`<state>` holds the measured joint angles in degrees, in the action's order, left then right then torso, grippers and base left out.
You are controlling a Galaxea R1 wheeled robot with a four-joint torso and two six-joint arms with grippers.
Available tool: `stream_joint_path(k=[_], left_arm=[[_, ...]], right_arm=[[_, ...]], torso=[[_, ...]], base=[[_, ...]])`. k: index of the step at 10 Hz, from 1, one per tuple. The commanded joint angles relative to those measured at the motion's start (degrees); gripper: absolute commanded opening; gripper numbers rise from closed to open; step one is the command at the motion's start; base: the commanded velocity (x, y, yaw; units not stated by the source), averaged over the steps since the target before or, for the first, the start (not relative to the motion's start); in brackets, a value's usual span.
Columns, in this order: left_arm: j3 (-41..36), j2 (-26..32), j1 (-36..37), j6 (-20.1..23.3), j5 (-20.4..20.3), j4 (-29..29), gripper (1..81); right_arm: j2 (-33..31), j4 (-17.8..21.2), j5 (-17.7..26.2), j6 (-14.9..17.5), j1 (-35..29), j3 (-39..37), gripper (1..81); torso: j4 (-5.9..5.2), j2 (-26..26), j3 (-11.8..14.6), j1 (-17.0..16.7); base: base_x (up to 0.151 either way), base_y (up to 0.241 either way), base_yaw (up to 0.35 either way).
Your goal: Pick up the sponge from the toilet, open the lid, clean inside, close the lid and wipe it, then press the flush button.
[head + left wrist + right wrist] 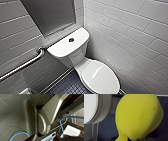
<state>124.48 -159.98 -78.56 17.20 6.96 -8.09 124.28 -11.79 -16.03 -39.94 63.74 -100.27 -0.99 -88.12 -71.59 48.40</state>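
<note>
The white toilet stands in the corner with its oval lid down over the bowl. On the flat tank cover sits the small dark flush button. The bright yellow sponge looms large in the right wrist view, pinched narrow at one end where my right gripper is shut on it. It hangs over the dark tiled floor, beside the bowl's rim and the edge of the lid. The left wrist view looks onto my own dark body and a blue cable, with nothing held there.
A steel grab bar runs along the left wall. White tiled walls close in tight on both sides of the toilet. Dark blue small-tiled floor lies in front of the tank, left of the bowl.
</note>
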Motion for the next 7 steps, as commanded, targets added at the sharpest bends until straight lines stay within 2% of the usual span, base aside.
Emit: stream_joint_path(k=[1, 2, 3, 4, 5, 7], left_arm=[[-1.6, 0.0, -0.9, 0.4, 5.3, -0.2, 81.1], [-1.6, -0.1, -1.0, 0.5, 5.3, -0.2, 81.1], [-1.6, 0.0, -0.9, 0.5, 5.3, -0.2, 81.1], [-1.6, 0.0, -1.0, 0.5, 5.3, -0.1, 81.1], [-1.6, 0.0, -0.9, 0.5, 5.3, 0.0, 81.1], [-1.6, 0.0, -0.7, 0.5, 5.3, 0.0, 81.1]], right_arm=[[-13.1, -1.9, -14.2, -0.5, 12.0, 7.6, 1.0], [-17.4, -3.9, -16.5, -0.2, 13.3, 13.6, 1.0], [-21.2, -4.1, -16.2, 0.1, 13.5, 20.3, 1.0], [-24.1, -4.0, -15.2, 2.1, 13.3, 25.7, 1.0], [-26.0, -3.7, -12.1, 4.2, 11.8, 29.1, 1.0], [-27.7, -3.7, -5.4, 5.1, 7.1, 33.0, 1.0]], torso=[[0.00, 0.0, 0.0, 0.0], [0.00, 0.0, 0.0, 0.0], [0.00, 0.0, 0.0, 0.0], [0.00, 0.0, 0.0, 0.0], [0.00, 0.0, 0.0, 0.0], [0.00, 0.0, 0.0, 0.0]], base=[[0.000, 0.000, 0.000], [0.000, 0.000, 0.000], [0.000, 0.000, 0.000], [0.000, 0.000, 0.000], [0.000, 0.000, 0.000], [0.000, 0.000, 0.000]])
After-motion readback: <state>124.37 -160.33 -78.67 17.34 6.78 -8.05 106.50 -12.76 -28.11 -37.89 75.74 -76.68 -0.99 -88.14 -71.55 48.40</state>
